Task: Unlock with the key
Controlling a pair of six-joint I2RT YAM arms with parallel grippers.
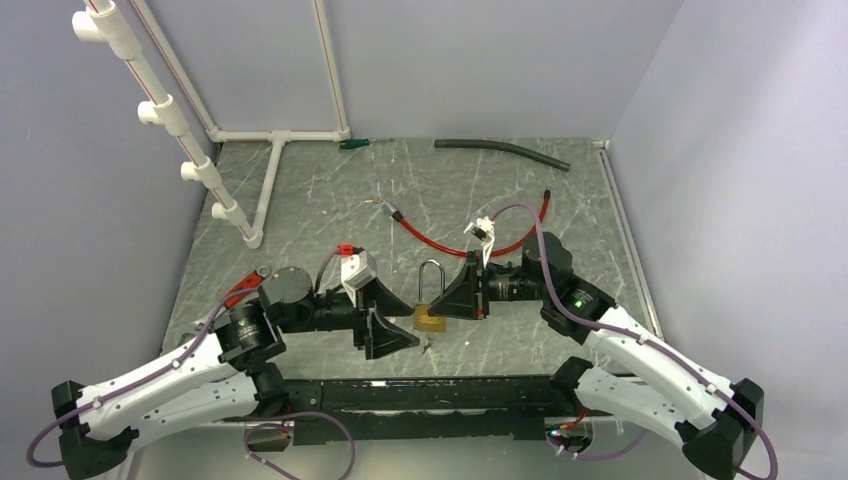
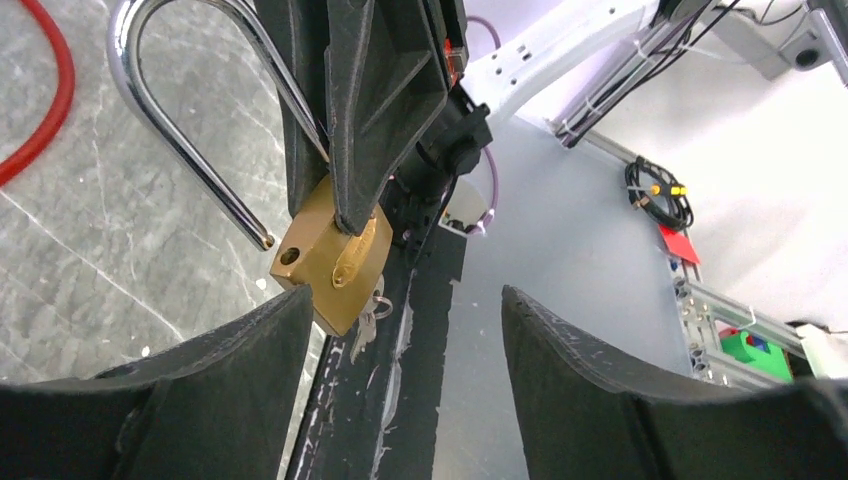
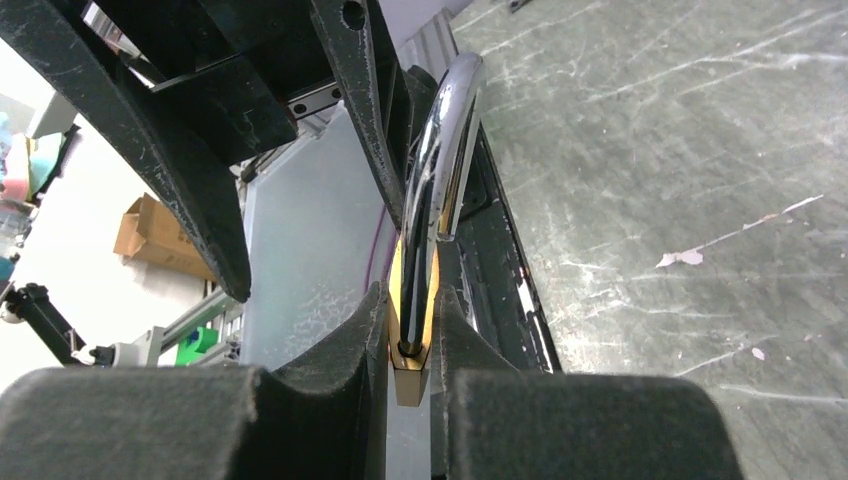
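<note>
My left claw [image 1: 408, 324] stands wide open just left of the brass padlock [image 2: 335, 255], gripping nothing. The padlock sits between my two claws, its shackle [image 2: 170, 120] up with one leg free of the body and a key [image 2: 368, 318] hanging beneath. On the padlock's right, my right claw [image 3: 412, 320] is clamped on its body.

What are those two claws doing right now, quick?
Left gripper: open, holding nothing.
Right gripper: closed on the brass padlock.

Red cable [image 1: 440, 245], dark hose [image 1: 500, 148] — far edge, white pipe frame [image 1: 280, 135], green-handled tool [image 1: 355, 143]
</note>
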